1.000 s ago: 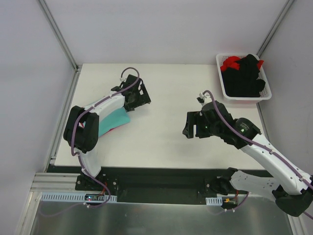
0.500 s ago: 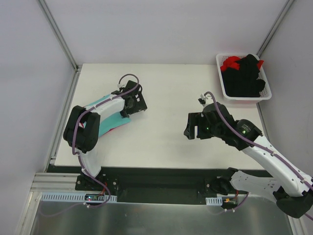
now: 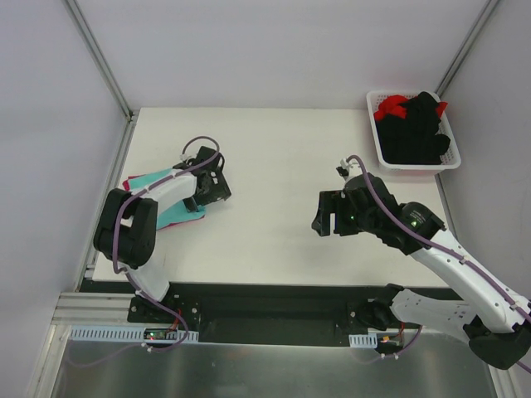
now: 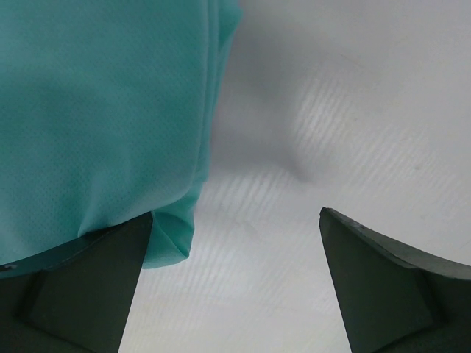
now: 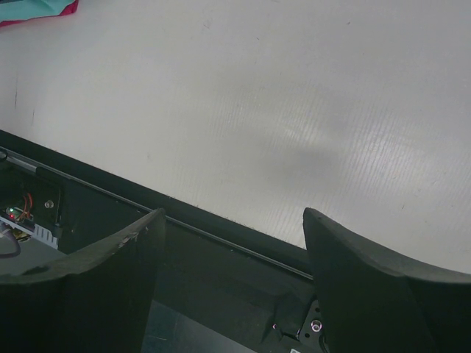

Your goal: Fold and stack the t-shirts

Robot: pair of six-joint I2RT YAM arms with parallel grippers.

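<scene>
A folded teal t-shirt lies on a magenta-pink t-shirt at the table's left side; only pink edges show beneath it. My left gripper hovers open at the stack's right edge. In the left wrist view the teal t-shirt fills the upper left, and my left gripper has bare table between its fingers, with the left finger over the cloth's corner. My right gripper is open over bare table right of centre, holding nothing. The right wrist view shows my right gripper above the table's near edge, with the teal t-shirt far off at the top left corner.
A white basket at the back right holds black garments and a red garment. The white table is ringed by grey walls and metal posts. A black rail runs along the near edge.
My left gripper has drawn back leftward and nearer, from beyond the stack's right side to its edge. More teal cloth now shows at the far left. The right arm has barely moved.
</scene>
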